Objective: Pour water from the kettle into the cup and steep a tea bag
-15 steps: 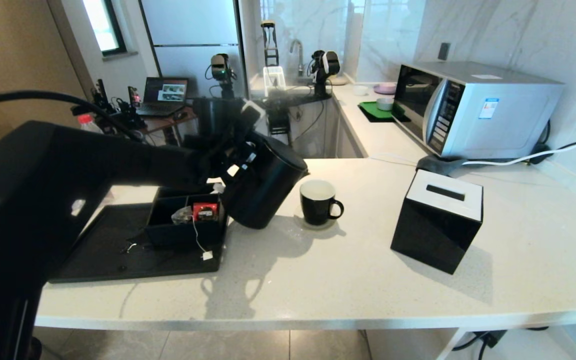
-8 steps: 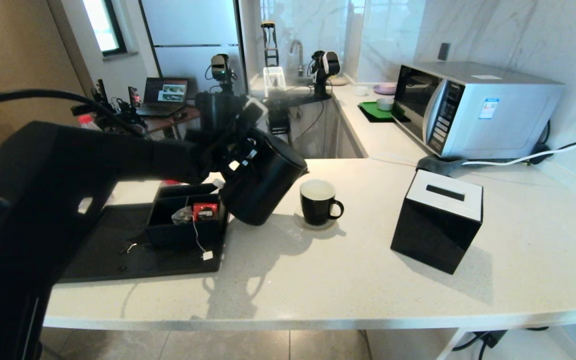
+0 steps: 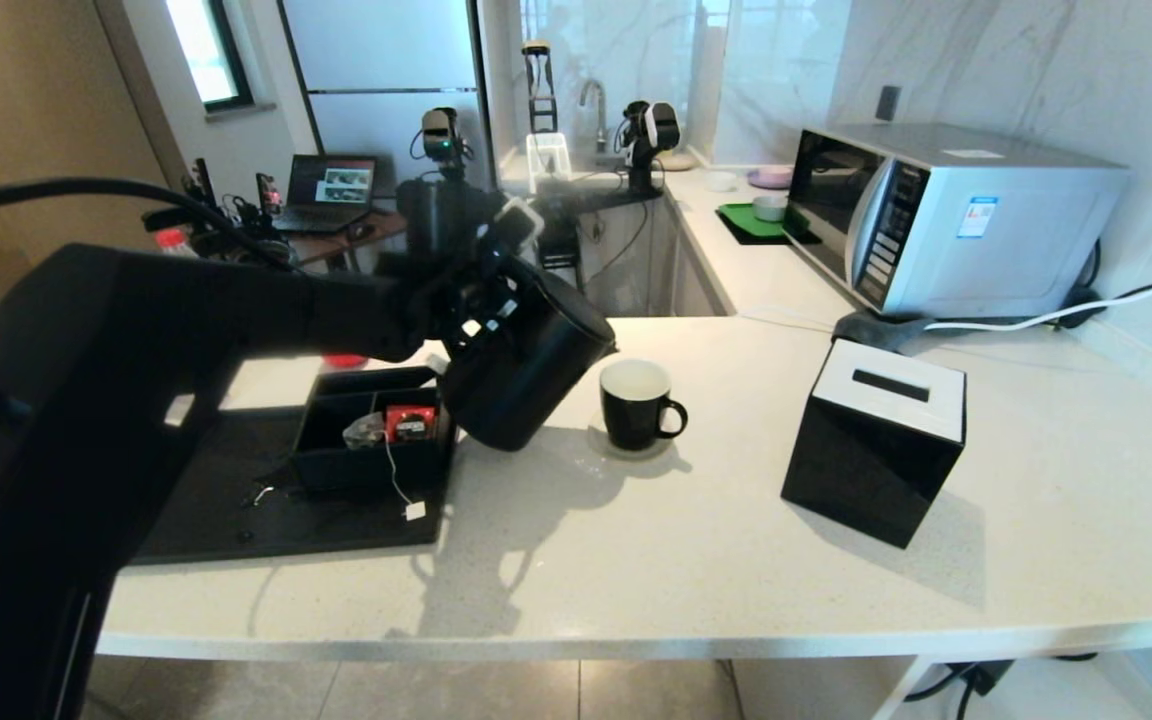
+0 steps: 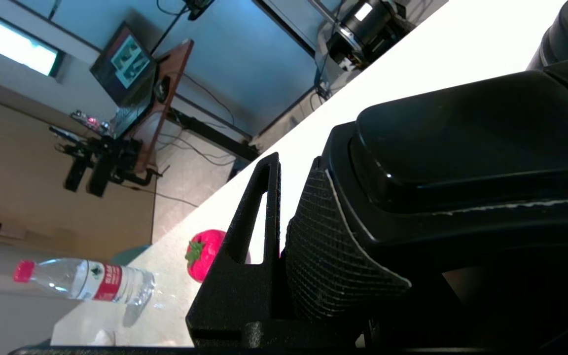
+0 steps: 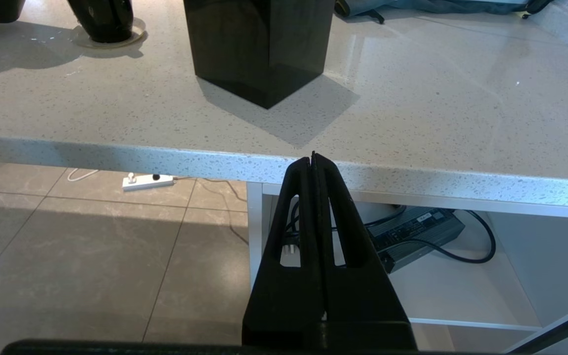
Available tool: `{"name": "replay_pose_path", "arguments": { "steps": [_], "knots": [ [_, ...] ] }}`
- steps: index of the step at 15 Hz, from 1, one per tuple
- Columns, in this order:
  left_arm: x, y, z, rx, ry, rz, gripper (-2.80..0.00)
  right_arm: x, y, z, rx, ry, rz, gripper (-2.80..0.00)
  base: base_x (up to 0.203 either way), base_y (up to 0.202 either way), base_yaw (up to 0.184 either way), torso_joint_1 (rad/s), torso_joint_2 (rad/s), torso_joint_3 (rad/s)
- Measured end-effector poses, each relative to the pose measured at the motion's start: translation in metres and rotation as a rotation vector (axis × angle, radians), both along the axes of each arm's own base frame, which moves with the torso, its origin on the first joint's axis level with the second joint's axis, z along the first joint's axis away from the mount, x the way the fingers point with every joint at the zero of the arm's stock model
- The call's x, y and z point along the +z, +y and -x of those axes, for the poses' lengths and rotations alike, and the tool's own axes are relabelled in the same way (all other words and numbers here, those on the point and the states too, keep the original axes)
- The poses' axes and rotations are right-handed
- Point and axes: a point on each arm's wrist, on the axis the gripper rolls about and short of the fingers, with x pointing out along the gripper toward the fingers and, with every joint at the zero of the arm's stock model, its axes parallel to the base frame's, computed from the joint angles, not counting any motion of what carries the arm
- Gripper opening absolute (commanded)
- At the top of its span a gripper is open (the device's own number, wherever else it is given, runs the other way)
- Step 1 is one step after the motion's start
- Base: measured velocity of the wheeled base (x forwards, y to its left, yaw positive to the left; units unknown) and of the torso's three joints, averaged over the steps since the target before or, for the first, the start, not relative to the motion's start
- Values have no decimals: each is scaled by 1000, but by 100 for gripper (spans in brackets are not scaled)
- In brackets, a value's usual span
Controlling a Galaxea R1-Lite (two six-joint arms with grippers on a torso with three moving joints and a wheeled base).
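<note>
A: Which way does the kettle (image 3: 526, 368) point?

B: Its long axis leans over, top tipped toward the cup (image 3: 636, 404), base swung back toward the black organiser box (image 3: 366, 440). The small spout sits just above and beside the cup's rim, on the side away from the cup's handle. The base is off the table (image 3: 696, 540); its shadow falls on the surface below.

A: And the cup?

B: Upright on the table, handle turned toward the black tissue box (image 3: 876, 440), white inside showing. I cannot tell whether any water is in it.

A: How is the left arm posed?

B: It reaches across from the left, above the black tray (image 3: 236, 510), with the left gripper (image 3: 481, 300) at the kettle's handle, to the left of the cup. In the left wrist view the jaws stand narrow, clamped on the handle, one finger (image 4: 259, 231) alongside it.

A: The tea bag?

B: The tea bag (image 3: 364, 430) lies in the organiser box, beyond the kettle from the cup, next to a red packet (image 3: 408, 424). Its string trails over the box wall to a white tag on the tray.

A: The right arm?

B: The right gripper (image 5: 313, 162) is held above table height, near the tissue box, jaws pressed together and empty.
</note>
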Motion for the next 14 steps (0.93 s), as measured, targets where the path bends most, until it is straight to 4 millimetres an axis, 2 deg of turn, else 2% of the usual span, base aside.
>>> {"name": "replay_pose_path", "arguments": {
  "steps": [14],
  "knots": [
    [1, -15, -8, -33, -1, -50, -280, 0, 0, 0, 0, 0, 0, -280, 0, 0, 0, 0, 0, 0]
  ]
}}
